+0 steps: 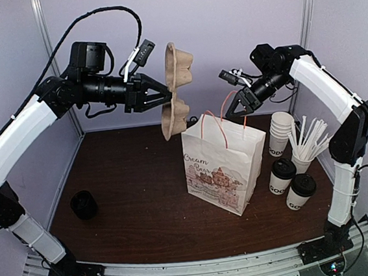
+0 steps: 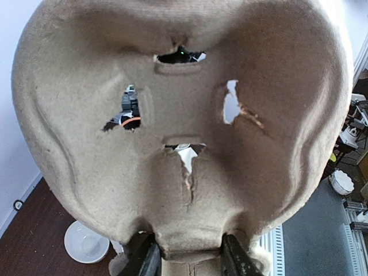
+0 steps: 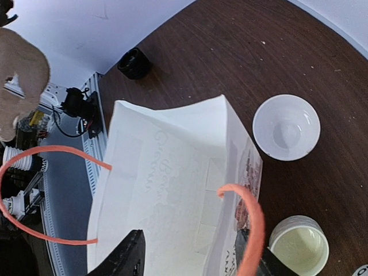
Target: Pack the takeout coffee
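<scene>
Two takeout coffee cups, white with black lids, stand at the right front of the table: one [image 1: 281, 175] and one nearer [image 1: 300, 192]. A white paper bag [image 1: 222, 167] with orange handles stands open in the middle. My left gripper [image 1: 167, 95] is shut on a brown pulp cup carrier [image 1: 176, 86] and holds it high, on edge, above and left of the bag. In the left wrist view the carrier [image 2: 184, 115] fills the frame and the gripper [image 2: 190, 261] clamps its middle ridge. My right gripper [image 1: 233, 109] is open above the bag's mouth; it [image 3: 192, 259] straddles the bag's back wall, next to an orange handle [image 3: 253, 224].
A stack of empty white cups [image 1: 280, 132] and a cup of white stirrers [image 1: 307, 142] stand behind the coffees. A black round object [image 1: 84, 204] sits at the left front. A white bowl [image 3: 286, 126] lies beyond the bag.
</scene>
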`<action>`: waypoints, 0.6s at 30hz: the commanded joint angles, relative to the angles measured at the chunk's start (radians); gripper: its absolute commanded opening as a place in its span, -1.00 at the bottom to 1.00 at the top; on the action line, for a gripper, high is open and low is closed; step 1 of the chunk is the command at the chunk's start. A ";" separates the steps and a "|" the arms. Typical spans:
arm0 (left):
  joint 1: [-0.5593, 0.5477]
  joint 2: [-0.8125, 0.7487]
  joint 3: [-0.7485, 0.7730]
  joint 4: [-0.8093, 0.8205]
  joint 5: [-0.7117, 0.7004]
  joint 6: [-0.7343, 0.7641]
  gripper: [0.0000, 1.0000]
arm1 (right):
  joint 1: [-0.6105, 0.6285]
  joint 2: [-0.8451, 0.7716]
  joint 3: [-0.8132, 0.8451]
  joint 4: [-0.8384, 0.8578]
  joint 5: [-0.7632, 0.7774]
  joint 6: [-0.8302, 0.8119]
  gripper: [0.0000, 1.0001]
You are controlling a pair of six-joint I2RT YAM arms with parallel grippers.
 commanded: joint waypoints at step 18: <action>-0.004 -0.032 0.052 -0.092 -0.086 0.082 -0.33 | 0.139 -0.023 -0.052 0.026 0.270 -0.040 -0.90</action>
